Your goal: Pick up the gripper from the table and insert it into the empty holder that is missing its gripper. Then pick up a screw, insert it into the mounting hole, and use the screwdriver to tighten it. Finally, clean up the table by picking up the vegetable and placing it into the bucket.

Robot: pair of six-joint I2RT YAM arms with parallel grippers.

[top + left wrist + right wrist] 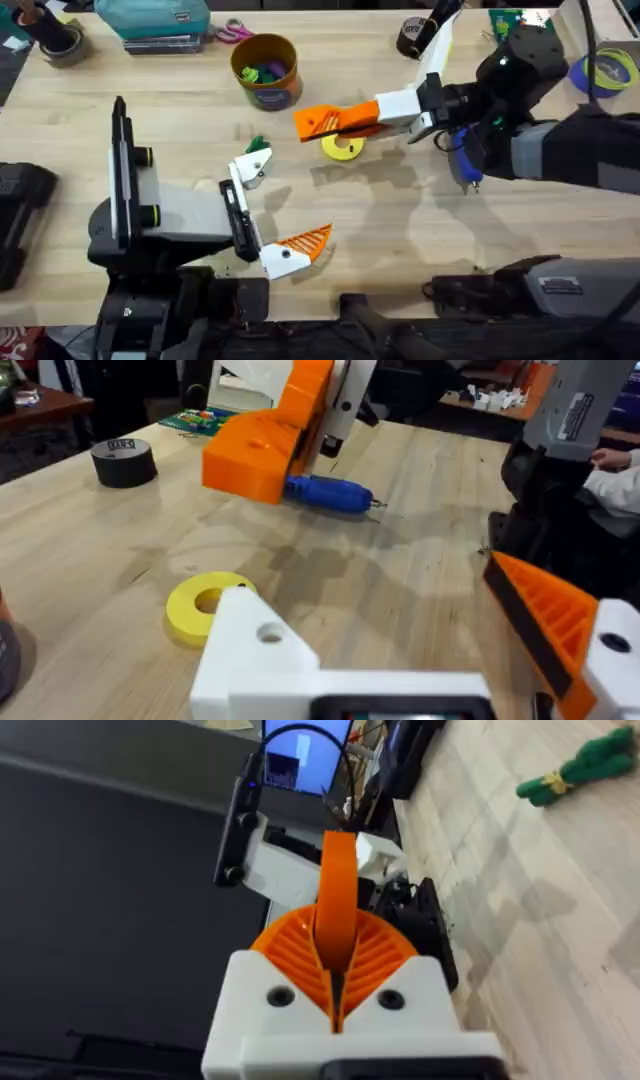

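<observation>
From overhead, the right gripper reaches across the middle of the wooden table, its jaws pressed together on a loose orange gripper tip held above the surface. Just below it lies a yellow ring-shaped disc. The blue screwdriver lies under the right arm's wrist. The orange-tan bucket with its dark blue base band stands toward the far side, left of centre, with small coloured pieces inside. The green vegetable lies between the bucket and the left gripper. The left gripper's jaws stand wide apart: the nearer finger carries its orange ribbed pad, while the farther finger is a bare white holder. A black tape roll sits at the far side.

In the left wrist view, the white holder is in the foreground with an open mounting hole, the yellow disc beside it. The screwdriver lies farther off, under the right gripper.

In the right wrist view, the two orange pads clamp the orange tip edge-on between them. The vegetable lies on the table farther away.
</observation>
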